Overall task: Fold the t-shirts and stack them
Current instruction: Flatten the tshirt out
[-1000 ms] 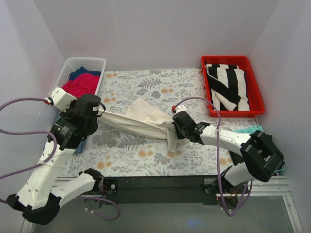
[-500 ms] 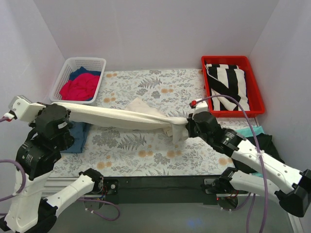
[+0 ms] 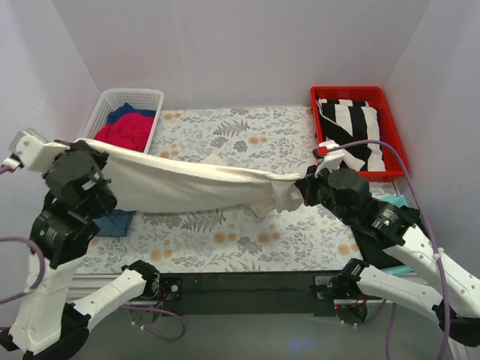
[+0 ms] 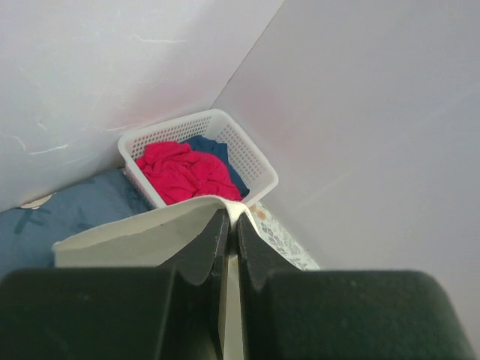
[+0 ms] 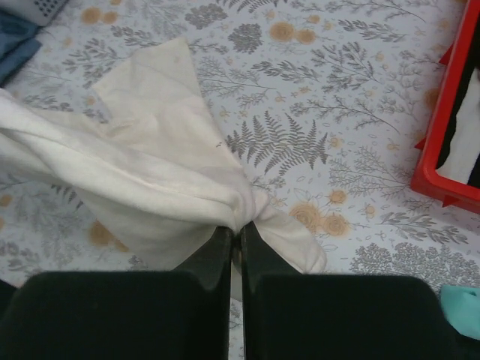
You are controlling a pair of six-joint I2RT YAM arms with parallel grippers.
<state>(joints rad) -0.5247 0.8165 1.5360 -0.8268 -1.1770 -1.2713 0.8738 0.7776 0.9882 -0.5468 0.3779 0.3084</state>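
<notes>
**Operator:** Report the left tool.

**Technician:** The left tool (image 4: 231,217) has its fingers pressed together, pinching one edge of the cream t-shirt (image 3: 187,184). It is raised over the left side of the bench (image 3: 247,142), near the white basket (image 3: 105,101).

**Operator:** And the right tool?

**Technician:** The right tool (image 5: 235,231) has its fingers closed on a bunched end of the same shirt, above the right half of the bench.

**Operator:** Where is the shirt?

**Technician:** It hangs between both tools as a sagging band. Its lower flap touches the bench.

**Operator:** Other shirts?

**Technician:** A red t-shirt (image 3: 124,131) and a navy t-shirt (image 3: 129,112) lie in the basket. A blue t-shirt (image 3: 116,221) lies on the bench under the left arm.
</notes>
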